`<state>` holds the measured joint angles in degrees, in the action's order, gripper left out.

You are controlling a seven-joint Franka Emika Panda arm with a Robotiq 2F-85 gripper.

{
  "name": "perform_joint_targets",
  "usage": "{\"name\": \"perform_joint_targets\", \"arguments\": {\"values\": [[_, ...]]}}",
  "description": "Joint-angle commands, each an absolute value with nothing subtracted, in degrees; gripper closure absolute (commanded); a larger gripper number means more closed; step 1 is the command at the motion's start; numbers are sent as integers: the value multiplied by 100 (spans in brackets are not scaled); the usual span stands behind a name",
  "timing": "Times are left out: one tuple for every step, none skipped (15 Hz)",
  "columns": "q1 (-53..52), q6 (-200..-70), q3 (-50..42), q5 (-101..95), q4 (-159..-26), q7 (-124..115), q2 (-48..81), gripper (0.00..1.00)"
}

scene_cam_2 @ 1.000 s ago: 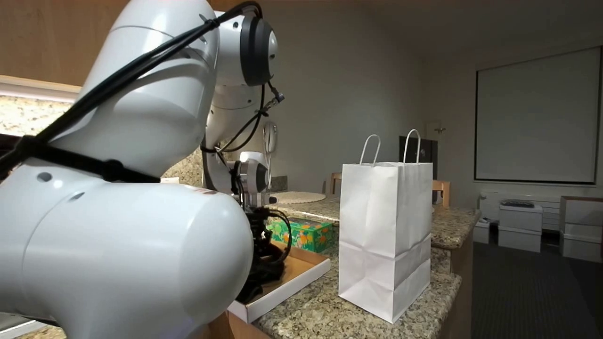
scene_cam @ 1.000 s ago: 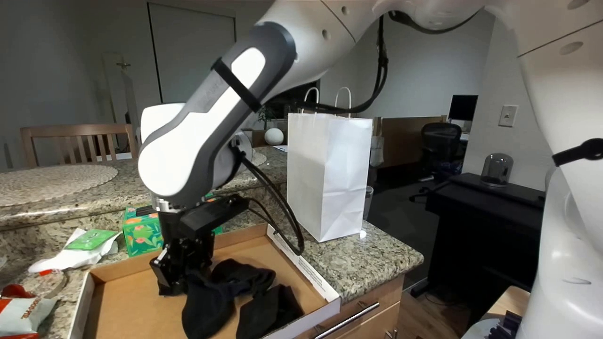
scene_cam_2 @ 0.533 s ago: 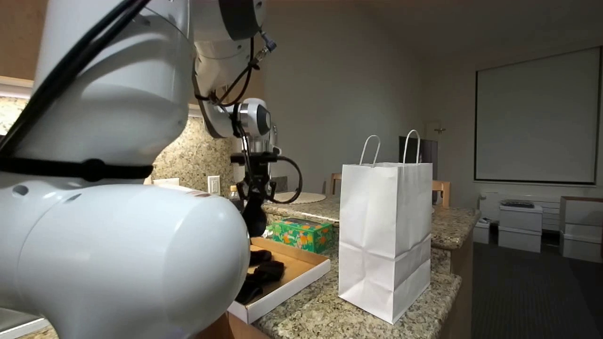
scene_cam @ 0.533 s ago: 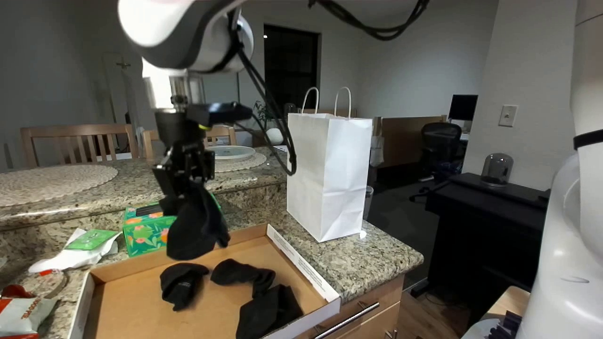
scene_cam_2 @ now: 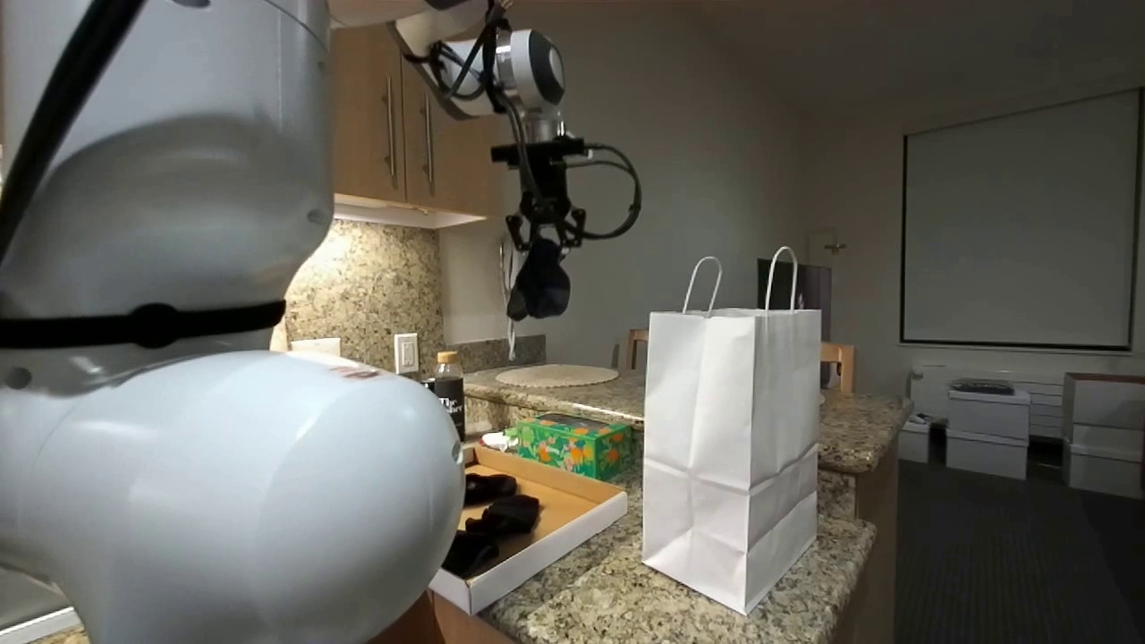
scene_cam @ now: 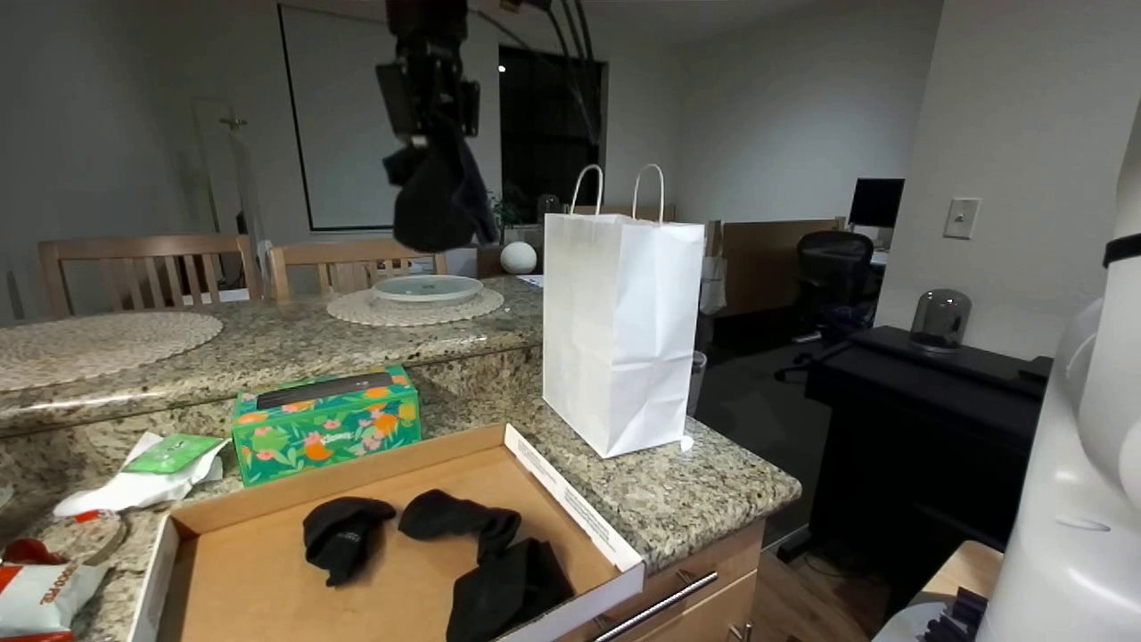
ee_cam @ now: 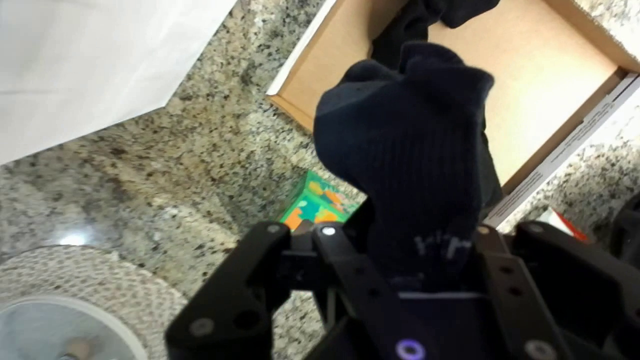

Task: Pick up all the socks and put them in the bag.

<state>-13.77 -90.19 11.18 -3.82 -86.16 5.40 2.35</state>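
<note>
Granite counter (scene_cam: 726, 486) below, black sock (scene_cam: 437, 201) in hand (scene_cam: 435, 134)

One dark sock (scene_cam: 435, 201) is held aloft by one end, its free end hanging limp and rounded; in the wrist view, ribbing and small white marks are shown, but whether it is doubled over cannot be told. Three more, all black, are spread in the shallow cardboard tray (scene_cam: 258, 580). A bunched sock (scene_cam: 341, 535), printed with a faint mark, is set apart; an elongated sock (scene_cam: 450, 517) is twisted, its tail touching a flatter, folded sock (scene_cam: 508, 588) near the tray's wall. The white paper bag (scene_cam: 624, 334) is stood upright on the counter (scene_cam: 664, 495) beside the tray, its flat sides creased, both loop handles raised, its inside hidden
</note>
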Motion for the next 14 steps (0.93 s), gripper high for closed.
{"name": "perform_joint_targets", "arguments": {"values": [[-1008,-8597,860,-253,-7681,779,159,89],[-886,-8544,748,-181,-7423,828,157,89],[-752,-8493,624,-91,-7173,903,157,90],[-651,-8452,456,6,-6939,958,172,89],[-498,-8401,301,176,-6701,1055,203,89],[-348,-8315,131,365,-6447,1178,260,89],[-185,-8202,-47,555,-6211,1318,324,89],[-14,-8043,-231,704,-5952,1459,424,89],[162,-7868,-410,830,-5727,1672,549,89],[415,-7670,-521,933,-5433,1889,739,89],[460,-7662,-667,970,-5463,2038,821,89],[579,-7622,-736,1016,-5418,2160,931,89],[651,-7575,-777,1038,-5399,2295,1080,89],[701,-7530,-797,1046,-5382,2380,1226,89]]}}
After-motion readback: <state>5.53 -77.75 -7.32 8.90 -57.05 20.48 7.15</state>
